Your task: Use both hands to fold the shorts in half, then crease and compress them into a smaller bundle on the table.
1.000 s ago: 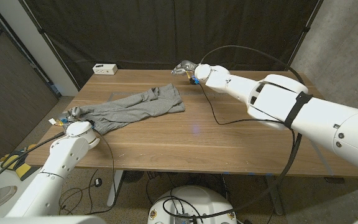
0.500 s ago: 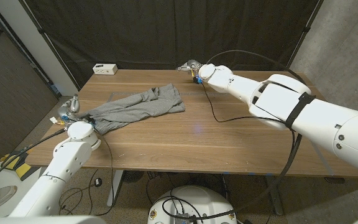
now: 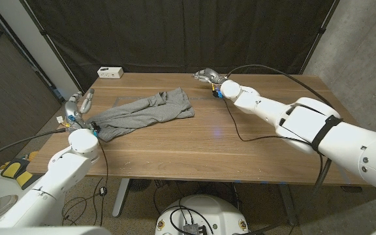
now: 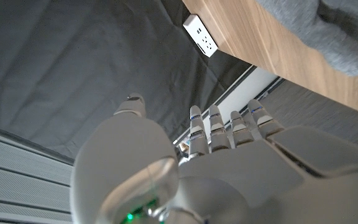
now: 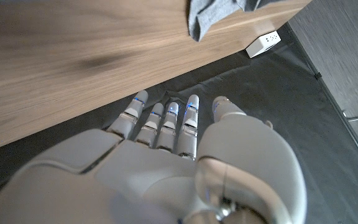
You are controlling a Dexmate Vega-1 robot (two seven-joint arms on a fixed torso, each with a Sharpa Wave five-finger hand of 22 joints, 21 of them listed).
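Note:
The grey shorts point(image 3: 147, 112) lie crumpled in a long strip across the left half of the wooden table point(image 3: 240, 150). My left hand point(image 3: 77, 106) hovers off the table's left edge, just beside the shorts' left end, fingers stretched out and holding nothing. In the left wrist view the left hand point(image 4: 216, 143) is empty, with a corner of the shorts point(image 4: 328, 31) beyond it. My right hand point(image 3: 207, 76) is near the table's far edge, just beyond the shorts' right end. The right wrist view has the right hand point(image 5: 166, 149) extended and empty, and the shorts point(image 5: 219, 12) at the top.
A white socket box point(image 3: 110, 72) sits at the table's far left corner, also seen as the white box point(image 4: 202, 36) and the white box point(image 5: 264, 42). A black curtain hangs behind the table. A cable trails from my right arm over the table.
My left hand has risen from the shorts' left end and swung its fingers toward the table's far side. My right hand has slid right along the far edge. The shorts have not moved.

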